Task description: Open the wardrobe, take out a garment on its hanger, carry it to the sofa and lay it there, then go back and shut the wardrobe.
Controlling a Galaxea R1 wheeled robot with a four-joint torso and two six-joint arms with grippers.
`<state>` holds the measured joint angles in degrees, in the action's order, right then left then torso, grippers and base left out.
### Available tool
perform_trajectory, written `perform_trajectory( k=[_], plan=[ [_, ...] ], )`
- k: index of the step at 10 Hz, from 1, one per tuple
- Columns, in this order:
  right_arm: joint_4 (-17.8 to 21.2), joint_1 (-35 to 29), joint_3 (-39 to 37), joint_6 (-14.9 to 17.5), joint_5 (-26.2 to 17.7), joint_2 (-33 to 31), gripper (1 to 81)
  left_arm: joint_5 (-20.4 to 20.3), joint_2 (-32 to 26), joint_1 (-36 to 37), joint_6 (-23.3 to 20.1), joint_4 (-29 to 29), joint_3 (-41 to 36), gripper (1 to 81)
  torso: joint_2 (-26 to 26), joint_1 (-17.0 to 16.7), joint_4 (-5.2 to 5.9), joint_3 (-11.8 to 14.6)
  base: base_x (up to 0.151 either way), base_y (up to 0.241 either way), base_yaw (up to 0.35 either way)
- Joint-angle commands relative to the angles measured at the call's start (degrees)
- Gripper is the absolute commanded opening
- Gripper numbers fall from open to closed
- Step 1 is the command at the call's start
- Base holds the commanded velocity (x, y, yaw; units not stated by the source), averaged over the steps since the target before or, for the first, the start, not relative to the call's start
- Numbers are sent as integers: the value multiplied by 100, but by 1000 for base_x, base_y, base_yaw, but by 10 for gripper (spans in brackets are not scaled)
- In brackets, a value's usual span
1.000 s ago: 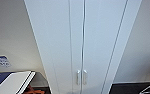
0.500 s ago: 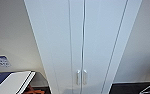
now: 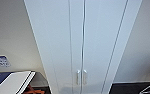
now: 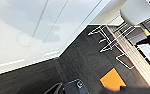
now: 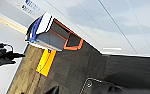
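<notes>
Across the centre of the head view, the wardrobe (image 3: 83, 42) stands with both doors shut, its two small handles (image 3: 81, 77) side by side at lower centre. A white chair (image 4: 137, 11) sits at the left wrist view's upper right. Whether either gripper's jaws are apart or together cannot be told.

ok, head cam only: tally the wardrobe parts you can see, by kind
Wardrobe doors: 2, both shut
Door handles: 2, small, white, vertical, either side of the centre seam
Total: 4
</notes>
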<state>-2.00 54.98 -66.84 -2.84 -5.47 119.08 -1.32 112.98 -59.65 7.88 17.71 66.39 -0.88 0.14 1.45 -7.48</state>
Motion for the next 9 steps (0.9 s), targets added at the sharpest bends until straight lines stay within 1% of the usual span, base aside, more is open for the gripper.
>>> perform_trajectory(
  k=[1, 3, 5, 6, 8, 9],
  plan=[
    [253, -939, 348, 3, -261, -259, 811, 123, -372, 914, 30, -5, -319, 811, 0, 0, 0, 0, 0, 0, 0],
    [218, -1203, 463, 3, -252, -259, 811, 123, -302, 1231, 39, -13, -328, 811, 2, 2, 0, 0, 0, 0, 0],
    [261, -1581, 419, 3, -261, -145, 811, 166, -249, 1556, 39, -101, -328, 811, 5, 5, 0, -2, 0, 0, 0],
    [279, -1748, 436, -6, -288, -145, 811, 404, -196, 1732, 39, -93, -328, 811, 5, 5, 0, -2, 0, 0, 0],
    [305, -1977, 419, -6, -305, -84, 811, 474, -153, 1978, 39, -119, -328, 811, 6, 7, 0, -5, 0, 0, 0],
    [341, -2117, 366, -76, -314, -4, 811, 483, -109, 2084, 39, -145, -293, 811, 9, 9, 0, -6, 0, 0, 0]
  ],
)
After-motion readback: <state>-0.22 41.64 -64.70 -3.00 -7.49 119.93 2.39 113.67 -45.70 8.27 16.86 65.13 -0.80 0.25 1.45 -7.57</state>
